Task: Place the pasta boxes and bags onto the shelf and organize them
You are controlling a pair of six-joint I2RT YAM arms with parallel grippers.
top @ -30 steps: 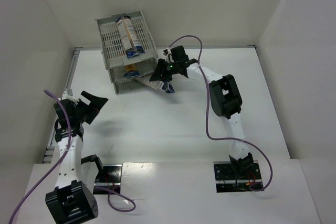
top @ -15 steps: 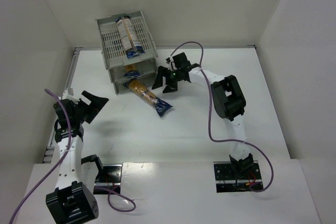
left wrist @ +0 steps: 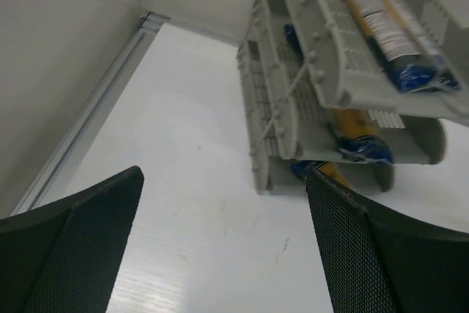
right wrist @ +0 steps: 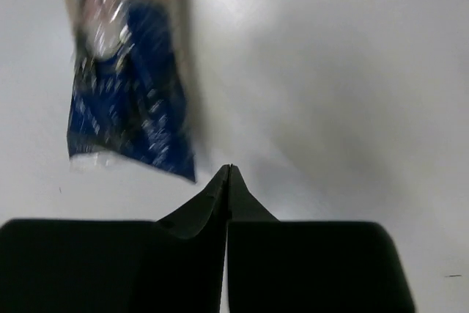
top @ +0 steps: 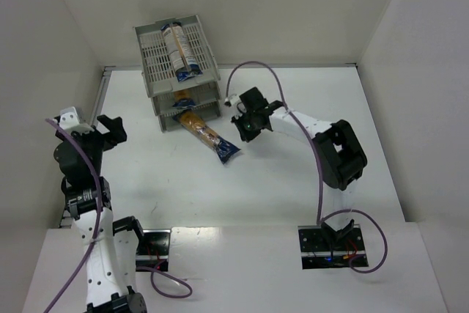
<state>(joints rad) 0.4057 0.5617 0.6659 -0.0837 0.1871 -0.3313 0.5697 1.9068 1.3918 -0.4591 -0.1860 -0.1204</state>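
A light grey, slotted plastic three-tier shelf [top: 156, 55] is set at about 11 o'clock on the white bench [top: 242, 188]. A long narrow pasta packet [top: 178, 49] with a dark blue end and a white label is laid lengthwise in the top tray. A second packet [top: 184, 97] is tucked into the middle tier. Only its orange and blue near end is shown, the rest being hidden under the top tray. A third packet [top: 207, 134] is laid slantwise on the bench, its blue near end pointed toward 5 o'clock, well outside the shelf. Its far end is lost at the mouth of the lowest tier, and how far it reaches inside cannot be told.

The right gripper [top: 245, 128] is held low, near that blue end and at 1 o'clock from it. Its fingers are pressed together with nothing between them. In the right wrist view the packet's end is in full view just ahead of the fingertips, and only its far part is cut off at the top edge.

The left gripper [top: 110, 127] is held at the 9 o'clock side of the bench, well apart from the shelf. Its fingers are spread wide around nothing. In the left wrist view both fingers are cut off by the bottom edge.
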